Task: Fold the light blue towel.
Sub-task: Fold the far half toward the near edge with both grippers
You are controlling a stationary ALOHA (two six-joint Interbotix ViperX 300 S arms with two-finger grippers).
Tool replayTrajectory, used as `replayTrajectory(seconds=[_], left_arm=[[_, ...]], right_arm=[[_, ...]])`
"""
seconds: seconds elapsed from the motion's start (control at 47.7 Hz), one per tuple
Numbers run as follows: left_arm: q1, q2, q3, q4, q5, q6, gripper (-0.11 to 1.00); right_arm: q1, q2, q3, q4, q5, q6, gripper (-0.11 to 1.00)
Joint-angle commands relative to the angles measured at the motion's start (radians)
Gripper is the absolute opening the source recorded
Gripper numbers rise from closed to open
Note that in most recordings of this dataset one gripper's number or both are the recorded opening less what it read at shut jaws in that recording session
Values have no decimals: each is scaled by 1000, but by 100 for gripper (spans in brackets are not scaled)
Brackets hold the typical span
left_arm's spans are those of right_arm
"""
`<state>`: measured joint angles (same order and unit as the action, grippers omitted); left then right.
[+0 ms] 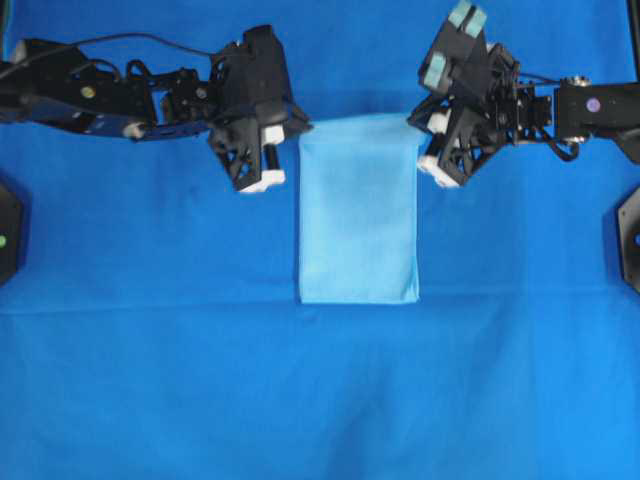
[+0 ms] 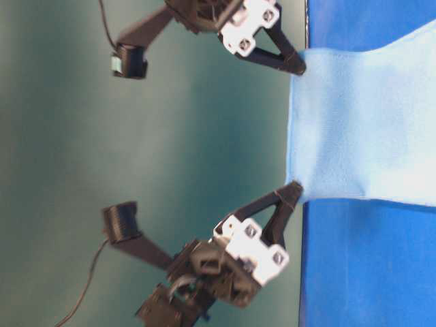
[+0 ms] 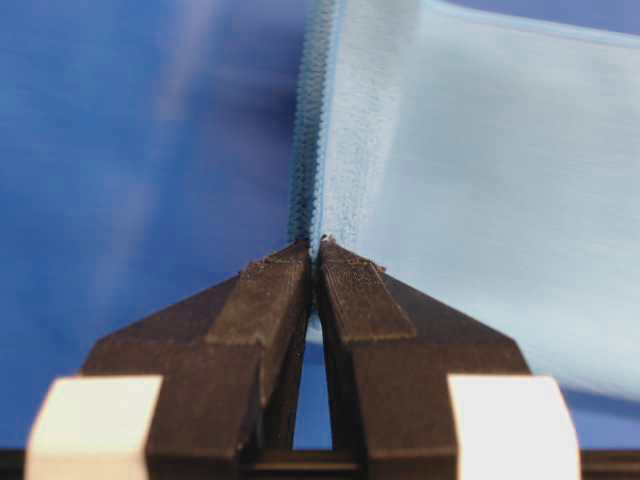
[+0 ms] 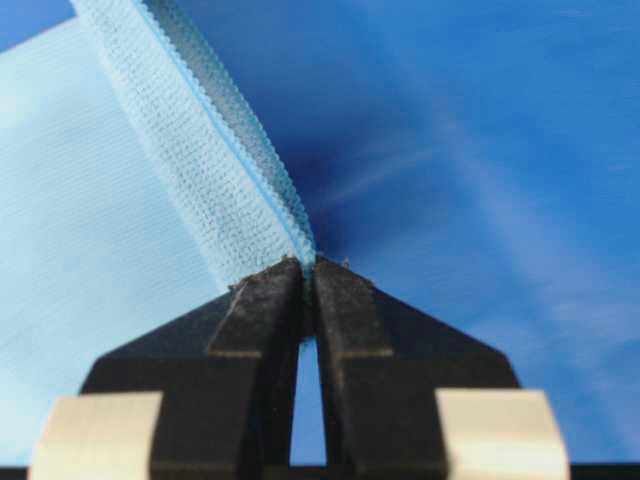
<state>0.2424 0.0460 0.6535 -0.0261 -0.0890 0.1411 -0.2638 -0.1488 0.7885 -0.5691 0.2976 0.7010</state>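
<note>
The light blue towel point(image 1: 358, 215) lies mid-table as a tall, narrow folded rectangle. Its far edge is raised off the cloth, as the table-level view shows point(image 2: 361, 116). My left gripper point(image 1: 303, 130) is shut on the far left corner. In the left wrist view its tips point(image 3: 315, 250) pinch the stitched hem point(image 3: 305, 150). My right gripper point(image 1: 413, 119) is shut on the far right corner. In the right wrist view the tips point(image 4: 308, 265) clamp the doubled hem point(image 4: 215, 190). The near edge rests flat on the table.
A darker royal-blue tablecloth point(image 1: 150, 380) covers the whole table, with a faint crease running across it level with the towel's near edge. Black fixtures sit at the left edge point(image 1: 6, 232) and the right edge point(image 1: 630, 238).
</note>
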Motion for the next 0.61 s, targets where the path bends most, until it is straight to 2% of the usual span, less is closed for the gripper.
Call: replayTrajectory(seconds=[0.0, 0.147, 0.23, 0.44, 0.587], left_arm=[[-67, -51, 14, 0, 18, -11, 2], [-179, -55, 40, -2, 15, -21, 2], [-239, -43, 41, -2, 3, -40, 2], [-307, 31, 37, -2, -40, -84, 2], [-313, 84, 38, 0, -41, -92, 2]], right_arm=[[58, -37, 0, 34, 43, 5, 4], [178, -38, 9, 112, 94, 11, 4], [233, -38, 14, 137, 101, 28, 4], [311, -29, 23, 146, 98, 77, 4], [319, -3, 29, 146, 97, 110, 4]])
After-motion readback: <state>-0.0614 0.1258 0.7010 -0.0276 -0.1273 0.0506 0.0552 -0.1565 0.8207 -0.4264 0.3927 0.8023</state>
